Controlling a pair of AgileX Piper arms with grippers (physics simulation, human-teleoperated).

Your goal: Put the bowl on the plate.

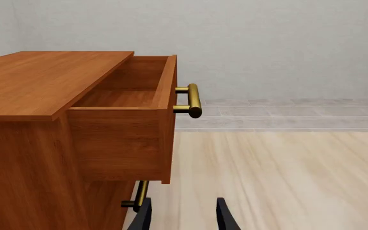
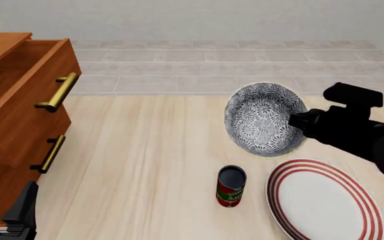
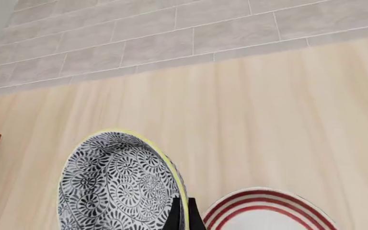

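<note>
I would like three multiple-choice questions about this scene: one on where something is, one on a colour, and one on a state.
1. Where does the can stand?
A. on the table, left of the plate
B. inside the bowl
C. in the drawer

2. What colour are the rings on the plate's rim?
A. blue
B. red
C. green

3. What is the state of the cabinet's top drawer?
A. shut
B. taken out and lying on the table
C. pulled open

Answers:
1. A: the front view shows the can upright on the wood beside the plate's left edge.
2. B: concentric red rings run around the white plate.
3. C: the drawer juts out from the cabinet, and its bare inside shows in the left wrist view.
</note>
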